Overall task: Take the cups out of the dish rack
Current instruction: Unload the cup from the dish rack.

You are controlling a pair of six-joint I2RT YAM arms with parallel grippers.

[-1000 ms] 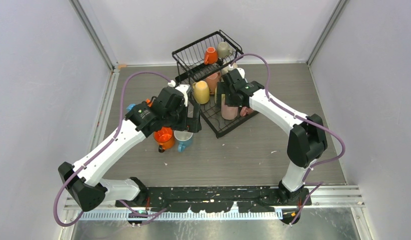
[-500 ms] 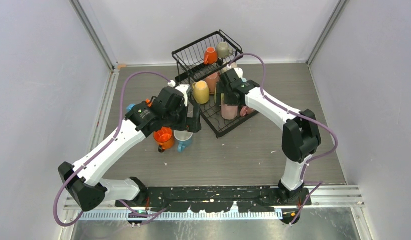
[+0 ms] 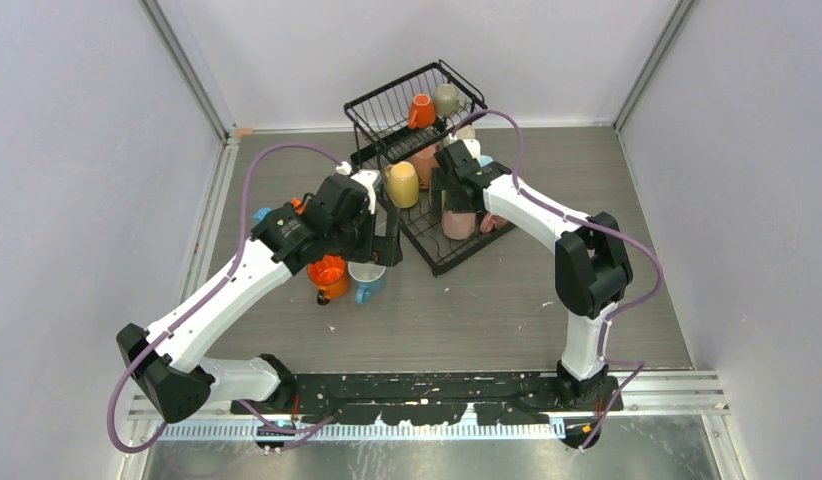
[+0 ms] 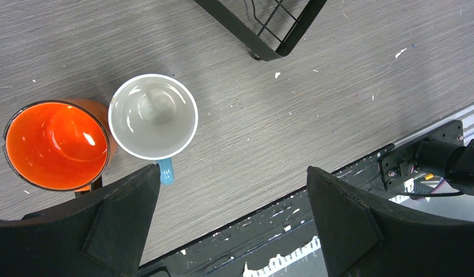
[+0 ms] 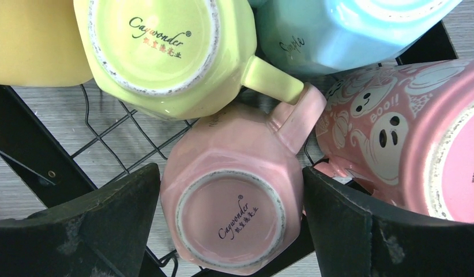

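The black wire dish rack (image 3: 367, 110) stands at the table's back middle. Its upper basket holds an orange cup (image 3: 421, 110) and a beige cup (image 3: 447, 98). On the lower tray (image 5: 27, 167) sit upside-down cups: yellow (image 5: 33, 40), lime green (image 5: 165, 52), light blue (image 5: 344, 29), a pink ghost-print cup (image 5: 407, 138) and a plain pink cup (image 5: 232, 219). My right gripper (image 5: 232, 190) is open, one finger on each side of the plain pink cup, close to its walls. My left gripper (image 4: 232, 190) hangs open and empty above the table, beside an upright orange cup (image 4: 53, 144) and a light blue cup (image 4: 153, 115).
A corner of the rack's frame (image 4: 275, 34) lies just beyond the two unloaded cups. Small blue and orange items (image 3: 262, 213) lie at the table's left, behind my left arm. The black rail (image 3: 437, 400) with the arm bases runs along the near edge. Grey walls close in both sides.
My right arm's elbow has swung left and its wrist has shifted slightly left over the lower tray. The left arm and the cups on the table have not moved.
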